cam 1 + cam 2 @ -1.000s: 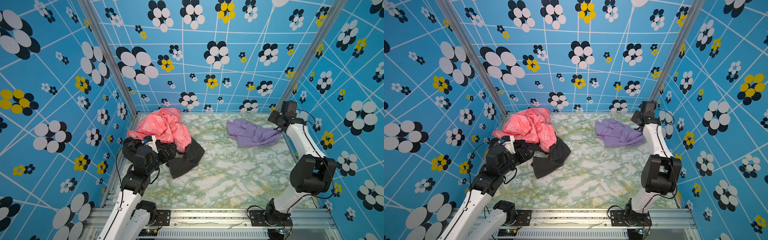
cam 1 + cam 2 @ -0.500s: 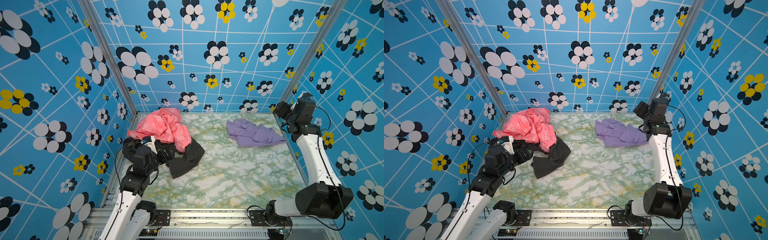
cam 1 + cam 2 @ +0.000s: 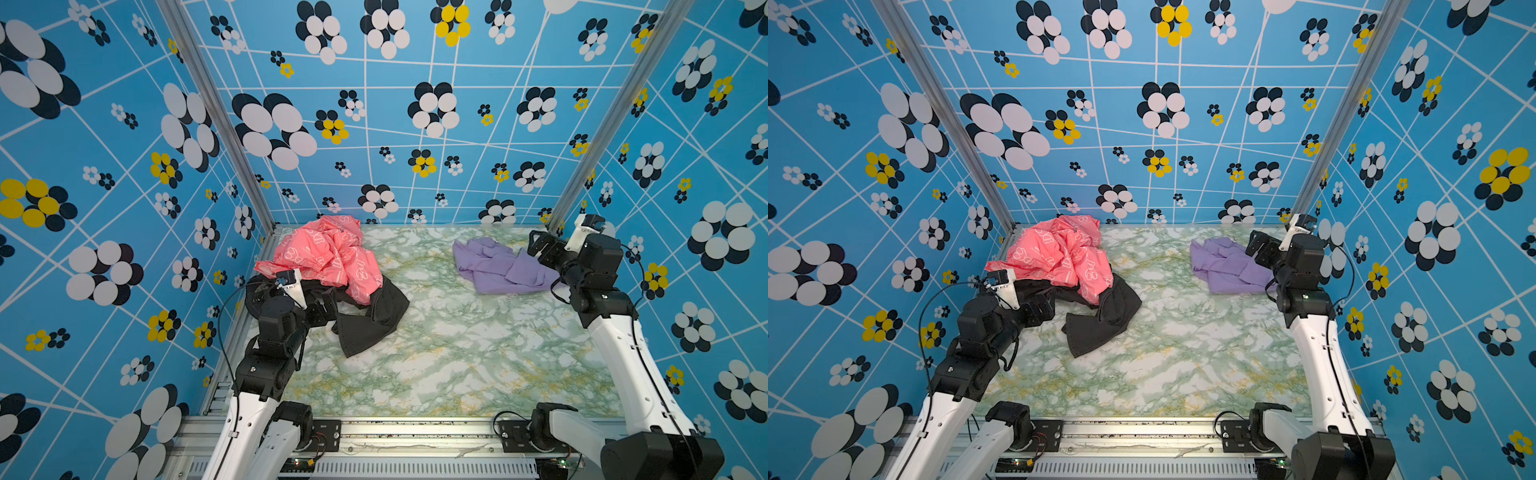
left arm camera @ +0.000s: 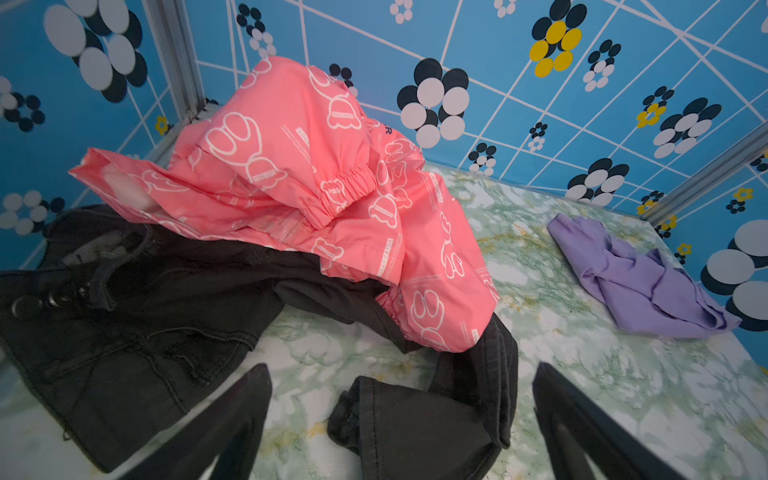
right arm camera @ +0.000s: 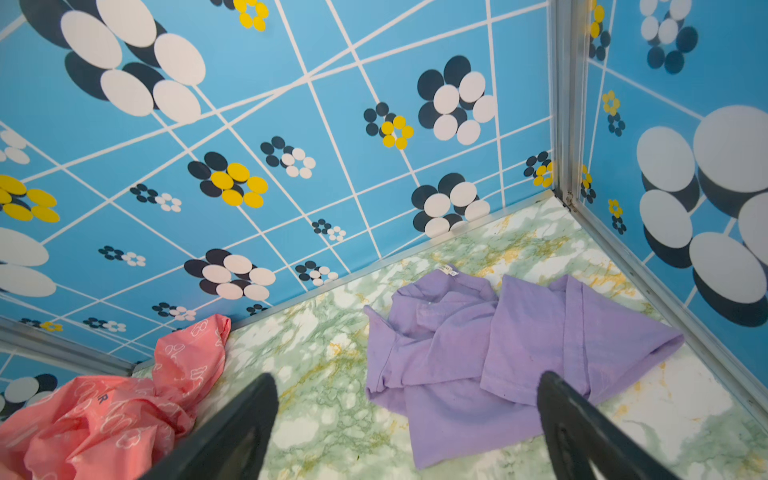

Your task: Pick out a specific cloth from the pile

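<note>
**Lavender cloth lies clear of the pile, right claw spread beside it**

The cloth (image 3: 494, 268), plain lavender and crumpled, lies on the marbled tabletop (image 3: 457, 357) near the far right corner, well apart from the pile (image 3: 340, 270) at the far left; there a coral-pink cloth (image 3: 320, 249) with white outlines drapes over a black cloth (image 3: 374, 328); both top views show this split. The right gripper (image 3: 540, 245) is at the lavender cloth's right edge; its wrist view shows the jaws spread wide and empty, the fabric lying beyond and between the fingers (image 5: 237, 432); whether they touch it cannot be told. That view alone shows a small white label (image 5: 446, 270) at the collar. The left gripper (image 3: 324, 305) is at the pile's near side, jaws likewise spread and empty; its wrist view takes in all three cloths, and alone shows the pink cloth's elastic cuff (image 4: 345, 191).
</note>
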Robot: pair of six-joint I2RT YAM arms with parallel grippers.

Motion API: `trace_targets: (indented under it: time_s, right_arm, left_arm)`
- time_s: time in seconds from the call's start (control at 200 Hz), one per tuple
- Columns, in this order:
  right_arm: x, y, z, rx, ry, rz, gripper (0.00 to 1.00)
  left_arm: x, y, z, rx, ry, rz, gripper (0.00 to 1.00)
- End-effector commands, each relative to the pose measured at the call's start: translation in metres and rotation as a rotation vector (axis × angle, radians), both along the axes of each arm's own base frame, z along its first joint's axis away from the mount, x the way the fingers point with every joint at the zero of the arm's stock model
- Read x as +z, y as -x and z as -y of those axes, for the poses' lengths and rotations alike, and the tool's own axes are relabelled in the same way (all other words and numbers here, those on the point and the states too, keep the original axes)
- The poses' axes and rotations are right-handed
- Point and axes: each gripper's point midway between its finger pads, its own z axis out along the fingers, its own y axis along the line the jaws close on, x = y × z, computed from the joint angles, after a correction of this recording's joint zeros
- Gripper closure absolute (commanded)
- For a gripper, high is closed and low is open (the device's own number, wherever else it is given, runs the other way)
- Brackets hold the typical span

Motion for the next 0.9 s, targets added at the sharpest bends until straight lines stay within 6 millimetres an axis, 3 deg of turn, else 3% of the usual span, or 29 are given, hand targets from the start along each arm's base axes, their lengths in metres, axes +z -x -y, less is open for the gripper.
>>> trace_targets:
  time_s: [0.0, 0.165, 0.325, 0.615, 0.894]
  right_arm:
    - [-0.031, 0.009, -0.009, 0.045, 0.031, -0.002, 0.01]
    - [-0.094, 0.025, -0.007, 0.039, 0.074, -0.065, 0.01]
    - [-0.134, 0.027, -0.002, 0.020, 0.128, -0.088, 0.01]
    - [-0.173, 0.008, -0.001, 0.066, 0.247, -0.106, 0.01]
    - [-0.192, -0.006, -0.010, 0.122, 0.299, -0.056, 0.01]
  left_arm:
    - [-0.007, -0.005, -0.017, 0.053, -0.135, 0.071, 0.01]
    - [-0.025, -0.013, -0.021, 0.078, -0.170, 0.174, 0.00]
    - [-0.049, -0.024, -0.034, 0.148, -0.248, 0.186, 0.00]
    - [-0.088, -0.048, -0.039, 0.163, -0.313, 0.180, 0.01]
    - [-0.112, -0.060, -0.040, 0.130, -0.319, 0.160, 0.01]
